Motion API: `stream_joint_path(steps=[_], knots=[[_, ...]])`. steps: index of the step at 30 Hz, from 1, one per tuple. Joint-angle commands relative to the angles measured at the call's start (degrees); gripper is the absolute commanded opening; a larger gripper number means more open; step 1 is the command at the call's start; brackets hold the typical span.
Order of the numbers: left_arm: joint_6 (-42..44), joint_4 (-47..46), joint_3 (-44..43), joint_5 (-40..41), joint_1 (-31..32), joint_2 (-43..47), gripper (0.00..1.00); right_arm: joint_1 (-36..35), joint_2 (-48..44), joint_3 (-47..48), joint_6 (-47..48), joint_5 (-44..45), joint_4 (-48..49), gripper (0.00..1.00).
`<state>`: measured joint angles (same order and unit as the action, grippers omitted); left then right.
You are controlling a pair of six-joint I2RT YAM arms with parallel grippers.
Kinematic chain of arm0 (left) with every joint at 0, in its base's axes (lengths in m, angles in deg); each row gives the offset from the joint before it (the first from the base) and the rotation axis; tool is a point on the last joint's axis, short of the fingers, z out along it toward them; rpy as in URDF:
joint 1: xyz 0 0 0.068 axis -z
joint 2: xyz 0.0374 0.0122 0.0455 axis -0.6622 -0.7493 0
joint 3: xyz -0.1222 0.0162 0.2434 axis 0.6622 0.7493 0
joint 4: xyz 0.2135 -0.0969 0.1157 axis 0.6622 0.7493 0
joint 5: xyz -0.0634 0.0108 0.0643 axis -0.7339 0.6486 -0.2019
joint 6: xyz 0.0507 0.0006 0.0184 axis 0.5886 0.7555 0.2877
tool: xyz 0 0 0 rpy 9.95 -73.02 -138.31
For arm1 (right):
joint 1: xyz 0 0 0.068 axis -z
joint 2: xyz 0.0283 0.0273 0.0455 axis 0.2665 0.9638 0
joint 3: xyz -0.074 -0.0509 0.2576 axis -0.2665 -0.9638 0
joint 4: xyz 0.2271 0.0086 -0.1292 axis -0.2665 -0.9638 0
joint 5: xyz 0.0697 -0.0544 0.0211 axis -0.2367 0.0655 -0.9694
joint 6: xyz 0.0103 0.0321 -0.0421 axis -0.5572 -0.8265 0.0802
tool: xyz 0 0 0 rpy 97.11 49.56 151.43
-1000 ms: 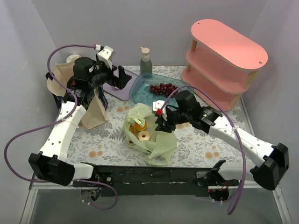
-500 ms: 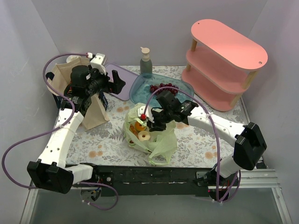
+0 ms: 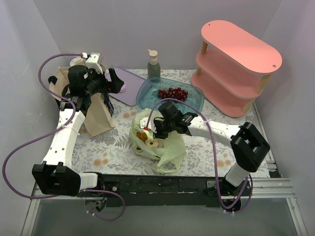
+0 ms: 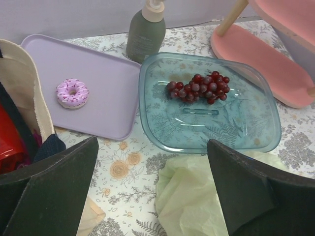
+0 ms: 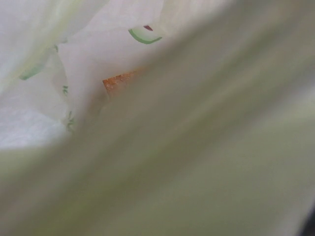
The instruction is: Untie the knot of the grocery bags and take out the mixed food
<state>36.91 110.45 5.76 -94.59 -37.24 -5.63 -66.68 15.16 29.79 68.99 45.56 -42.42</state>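
Note:
The pale-green plastic bag (image 3: pixel 165 145) lies crumpled at the table's middle with its mouth gaping; no tied knot shows. Small orange and yellowish food (image 3: pixel 149 141) sits inside it. My right gripper (image 3: pixel 153 129) reaches into the bag's mouth, its fingers hidden. The right wrist view is filled with blurred green plastic (image 5: pixel 197 162) and a scrap of orange (image 5: pixel 120 81). My left gripper (image 3: pixel 114 87) is wide open and empty above the beige canvas tote (image 3: pixel 98 115). In the left wrist view (image 4: pixel 152 196) the tote (image 4: pixel 24 93) holds something red (image 4: pixel 10 147). Dark red grapes (image 3: pixel 172 93) (image 4: pixel 199 88) lie in the clear blue tray (image 3: pixel 194 98).
A lilac tray (image 3: pixel 129 87) (image 4: pixel 103 103) holds a pink donut (image 4: pixel 73 93). A pump bottle (image 3: pixel 154 66) (image 4: pixel 146 34) stands behind the blue tray (image 4: pixel 147 113). A pink three-tier shelf (image 3: pixel 238 64) fills the back right. Walls close in on both sides.
My right gripper has moved left and down into the green bag's mouth. My left gripper has drawn back left, over the canvas tote.

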Motion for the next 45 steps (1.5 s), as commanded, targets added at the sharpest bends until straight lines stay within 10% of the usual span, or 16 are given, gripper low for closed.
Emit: stream_joint_path(steps=[1, 16, 22, 45], knots=[[-2.9, -2.5, 0.0, -3.8, -1.7, 0.5, 0.92, -0.9, 4.9, 4.1, 4.5, 2.2, 3.7, 0.40], [-7.5, -4.1, 3.3, -8.3, -4.1, 1.1, 0.91, -2.2, 15.5, 5.3, 6.5, 12.2, 10.7, 0.49], [-7.6, -4.1, 3.5, -10.3, -4.1, 1.4, 0.91, -2.5, 14.6, 1.9, 10.9, 19.5, 13.9, 0.11], [-8.4, -9.6, 4.8, -26.7, -3.7, -0.3, 0.89, 5.2, -13.4, 12.6, 14.0, -4.6, -39.5, 0.01]])
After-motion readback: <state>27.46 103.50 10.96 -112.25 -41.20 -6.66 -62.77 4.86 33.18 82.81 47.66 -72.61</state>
